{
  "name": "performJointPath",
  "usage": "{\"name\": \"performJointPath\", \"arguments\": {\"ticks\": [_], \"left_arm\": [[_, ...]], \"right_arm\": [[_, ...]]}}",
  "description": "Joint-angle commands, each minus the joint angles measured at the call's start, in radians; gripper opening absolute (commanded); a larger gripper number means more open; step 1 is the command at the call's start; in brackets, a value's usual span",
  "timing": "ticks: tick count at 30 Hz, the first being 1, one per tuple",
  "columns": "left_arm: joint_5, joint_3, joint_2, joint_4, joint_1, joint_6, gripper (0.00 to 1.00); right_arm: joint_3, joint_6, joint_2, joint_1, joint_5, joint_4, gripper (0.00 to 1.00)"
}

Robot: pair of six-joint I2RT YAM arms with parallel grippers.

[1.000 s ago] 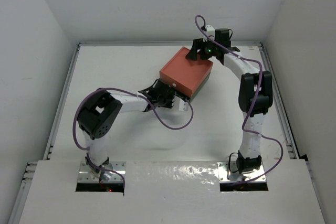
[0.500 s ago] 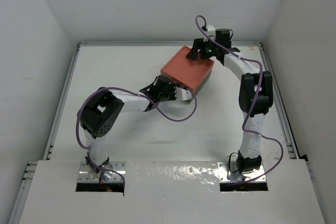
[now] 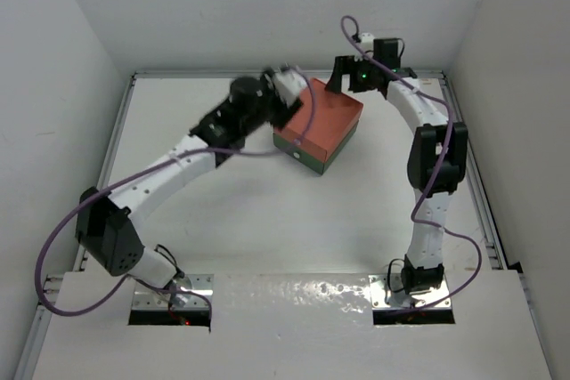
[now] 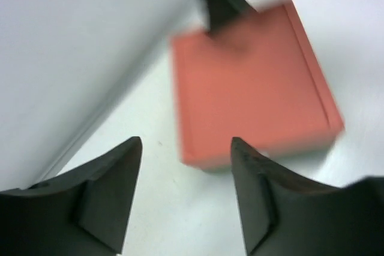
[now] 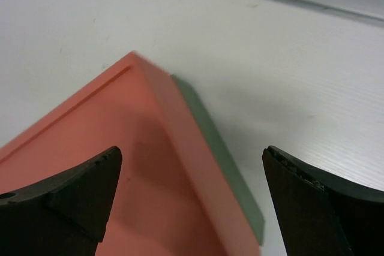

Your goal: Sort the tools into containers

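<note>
Top external shows you the orange-red box (image 3: pixel 325 117) atop the dark green box (image 5: pixel 217 142), left gripper (image 4: pixel 186 148) and right gripper (image 5: pixel 192 160) spread wide, empty.

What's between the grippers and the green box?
The orange box sits stacked directly on the green box and covers its top, so only a strip of green edge shows underneath. The left gripper and right gripper are both open and empty, the right near the orange box's far side, the left raised above its left side. Nothing else visible is in the way.
</note>
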Motion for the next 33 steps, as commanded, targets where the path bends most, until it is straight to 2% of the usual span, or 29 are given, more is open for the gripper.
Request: {"name": "performJointPath", "arguments": {"ticks": [1,2,3,4,5,7,9,10,11,14,20,25,33], "left_arm": [[-0.111,0.302,-0.013,-0.054,0.143,-0.354,0.60],[-0.097,0.375,0.019,-0.117,0.250,-0.395,0.62],[-0.105,0.520,0.094,-0.185,0.301,-0.425,0.62],[-0.117,0.588,0.131,-0.336,0.353,-0.469,0.61],[-0.109,0.666,0.188,-0.406,0.445,-0.489,0.60],[-0.068,0.650,0.201,-0.490,0.531,-0.506,0.58],[-0.008,0.522,0.175,-0.450,0.617,-0.485,0.58],[-0.042,0.439,0.158,-0.442,0.651,-0.485,0.58],[-0.042,0.438,0.158,-0.433,0.662,-0.491,0.58],[-0.008,0.215,0.107,-0.370,0.709,-0.500,0.52],[-0.071,0.001,0.060,-0.236,0.711,-0.548,0.48],[-0.123,-0.063,0.030,-0.193,0.711,-0.520,0.48],[-0.080,-0.082,0.027,-0.172,0.711,-0.534,0.48]], "right_arm": [[0.114,0.109,-0.021,-0.096,0.099,-0.039,0.99],[0.120,0.177,-0.033,-0.140,0.114,-0.060,0.99],[0.123,0.199,-0.070,-0.166,0.151,-0.088,0.99],[0.123,0.193,-0.094,-0.185,0.215,-0.126,0.99],[0.102,0.167,-0.125,-0.188,0.363,-0.193,0.99],[0.030,0.117,-0.229,-0.212,0.444,-0.217,0.99],[-0.111,0.141,-0.289,-0.261,0.400,-0.231,0.99],[-0.175,0.185,-0.333,-0.319,0.342,-0.276,0.99],[-0.203,0.198,-0.352,-0.341,0.341,-0.306,0.99],[-0.350,0.164,-0.441,-0.366,0.389,-0.353,0.99],[-0.677,0.175,-0.660,-0.366,0.410,-0.278,0.99],[-0.877,0.209,-0.811,-0.366,0.539,-0.180,0.99],[-0.988,0.209,-0.938,-0.366,0.607,-0.140,0.99]]}}
